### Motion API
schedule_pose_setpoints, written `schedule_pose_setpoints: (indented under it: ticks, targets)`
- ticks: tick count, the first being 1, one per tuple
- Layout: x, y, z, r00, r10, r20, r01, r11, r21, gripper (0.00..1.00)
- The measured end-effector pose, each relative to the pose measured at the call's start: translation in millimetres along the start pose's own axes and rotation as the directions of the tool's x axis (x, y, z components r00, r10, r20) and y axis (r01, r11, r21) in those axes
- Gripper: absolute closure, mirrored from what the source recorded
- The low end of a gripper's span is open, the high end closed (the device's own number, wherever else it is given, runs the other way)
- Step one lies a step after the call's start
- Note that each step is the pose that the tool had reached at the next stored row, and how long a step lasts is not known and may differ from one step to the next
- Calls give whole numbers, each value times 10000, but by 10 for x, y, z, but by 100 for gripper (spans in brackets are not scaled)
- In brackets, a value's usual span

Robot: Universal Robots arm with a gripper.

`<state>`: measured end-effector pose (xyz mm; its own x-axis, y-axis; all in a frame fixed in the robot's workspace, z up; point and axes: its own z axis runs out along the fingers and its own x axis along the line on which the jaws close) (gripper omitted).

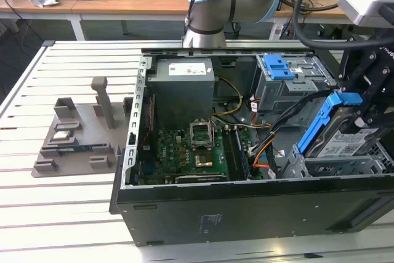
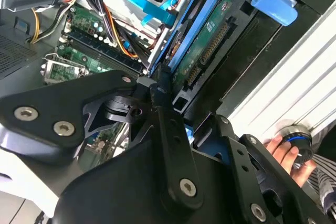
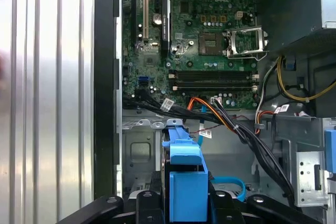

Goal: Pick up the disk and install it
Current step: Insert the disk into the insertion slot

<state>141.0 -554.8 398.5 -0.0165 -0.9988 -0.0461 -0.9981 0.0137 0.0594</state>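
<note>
The flat silver disk with its white label and blue plastic frame [image 1: 342, 132] sits tilted at the exterior view's right end of the open black computer case [image 1: 246, 214], its low end down by the grey metal bay [image 1: 345, 165]. The black gripper [image 1: 377, 90] is right on it. In the first wrist view the blue frame [image 3: 185, 174] stands between the black jaws, and they look closed on it.

I think the disk is stiff and a bit heavy, and easy to hurt if bumped. The blue frame looks like the safe place to hold, not the green board [image 2: 206, 43] with its pins. A hand [image 2: 286, 153] rests by the white slatted table [image 1: 74, 66].
</note>
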Motion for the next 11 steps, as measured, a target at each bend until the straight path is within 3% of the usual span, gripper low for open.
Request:
schedule_pose_setpoints:
  ticks: [3, 7, 8, 11]
  targets:
    - [3, -4, 71, 10000, 0, 0, 0, 10000, 1, 63]
    - [3, -5, 72, 10000, 0, 1, 0, 10000, 0, 63]
    - [3, -4, 71, 10000, 0, -1, 0, 10000, 0, 56]
    - [3, -4, 72, 10000, 0, -1, 0, 10000, -1, 56]
